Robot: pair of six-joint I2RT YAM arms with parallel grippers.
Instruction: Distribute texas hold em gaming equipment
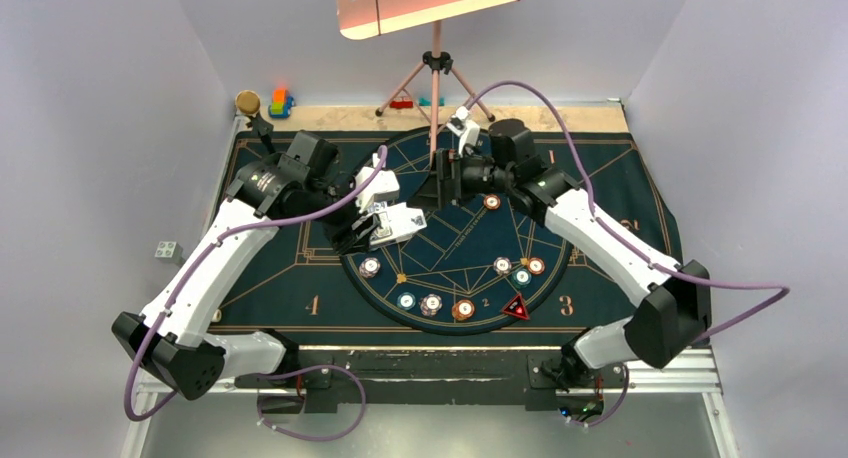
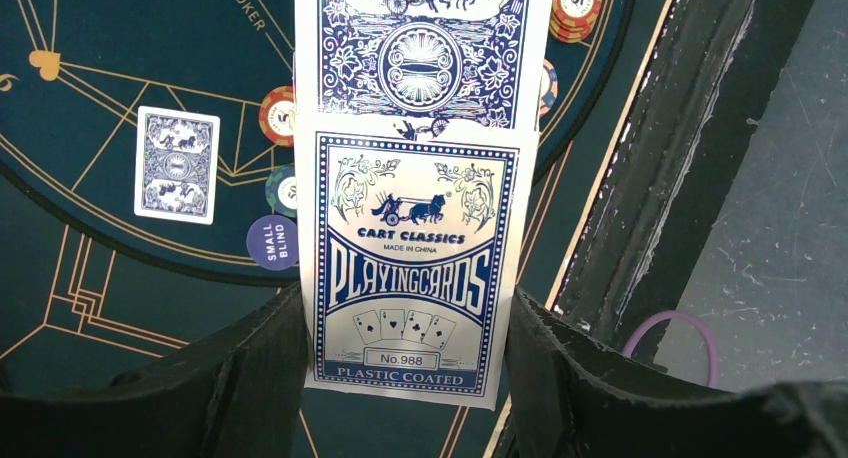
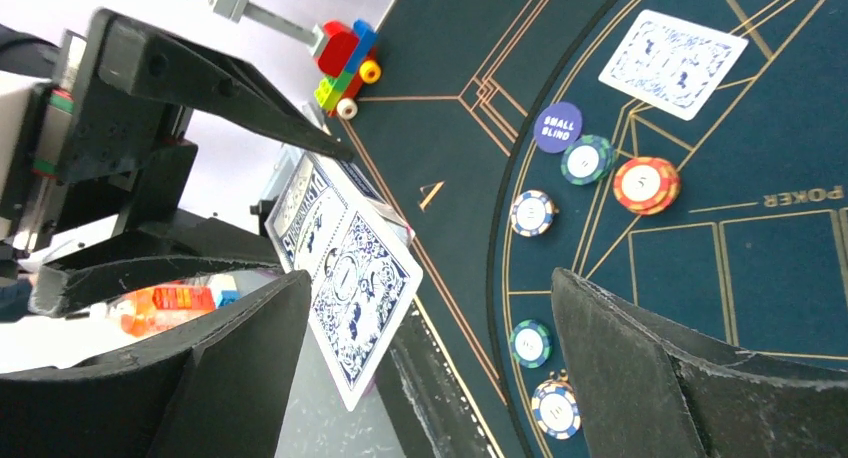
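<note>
My left gripper point(image 2: 405, 306) is shut on a blue-and-white playing card box point(image 2: 412, 263), held above the mat; it also shows in the top view point(image 1: 398, 222). A blue-backed card point(image 2: 425, 48) sticks out of the box's far end. My right gripper point(image 3: 430, 278) is open, and that card point(image 3: 358, 283) lies between its fingers close to the left finger point(image 3: 235, 363), not pinched. In the top view the right gripper point(image 1: 438, 183) faces the left gripper point(image 1: 385, 228). One card point(image 2: 177, 164) lies face down on the mat beside a dark-blue disc point(image 2: 272, 242) and chips point(image 2: 278, 115). A red-black triangular marker point(image 1: 516, 307) lies near the front.
Several chips sit around the dark round mat point(image 1: 560, 278), including an orange one point(image 1: 492, 202). A tripod stand point(image 1: 437, 68) rises at the back. Toy blocks point(image 1: 281, 102) sit at the back left and a grey block point(image 1: 168, 250) lies left of the mat.
</note>
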